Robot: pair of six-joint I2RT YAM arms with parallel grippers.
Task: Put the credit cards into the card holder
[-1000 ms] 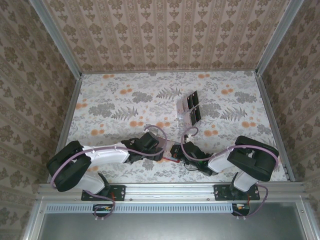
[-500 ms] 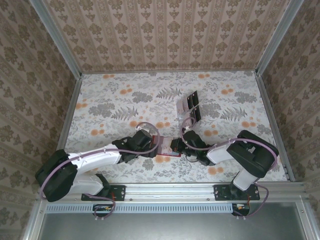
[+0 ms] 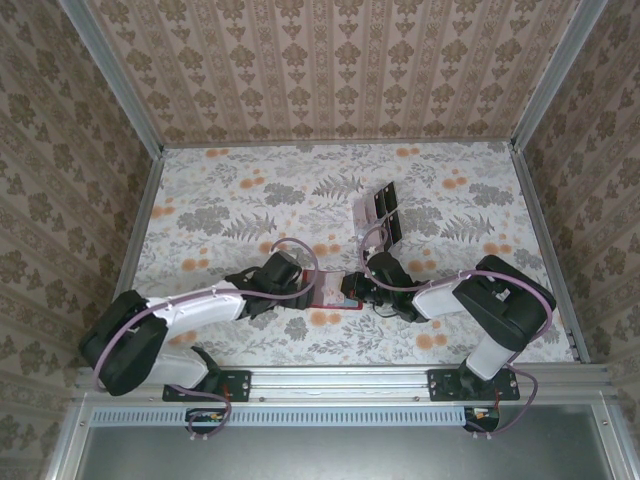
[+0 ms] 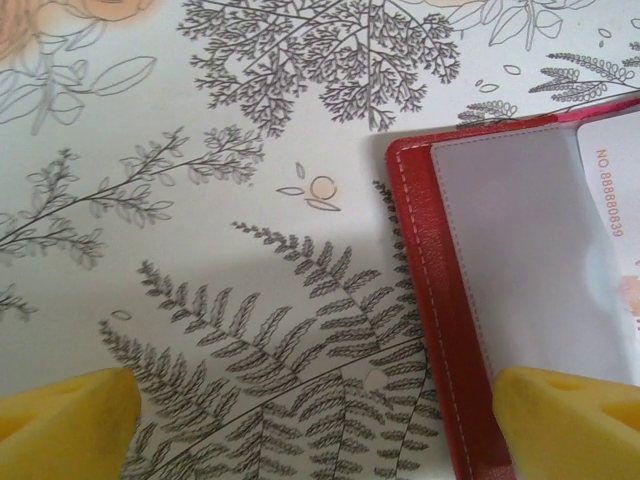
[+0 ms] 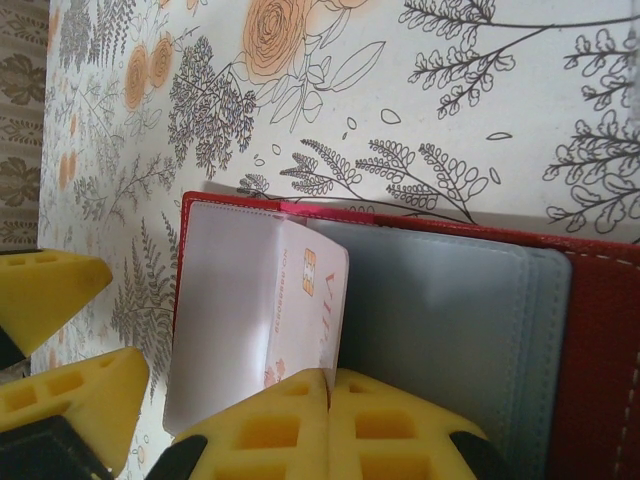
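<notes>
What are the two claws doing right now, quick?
Left claw: open wide, holding nothing.
Right claw: shut, seemingly pinching the pale card in the red wallet.

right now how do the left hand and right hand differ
The left hand is open, fingers spread wide; the right hand is shut, fingers pressed together. The left hand straddles an edge of the red card holder, one finger over the table, one over the holder; the right hand sits at the edge of a pale card in the holder, grip unclear. Both have yellow fingers and work at the open holder.
</notes>
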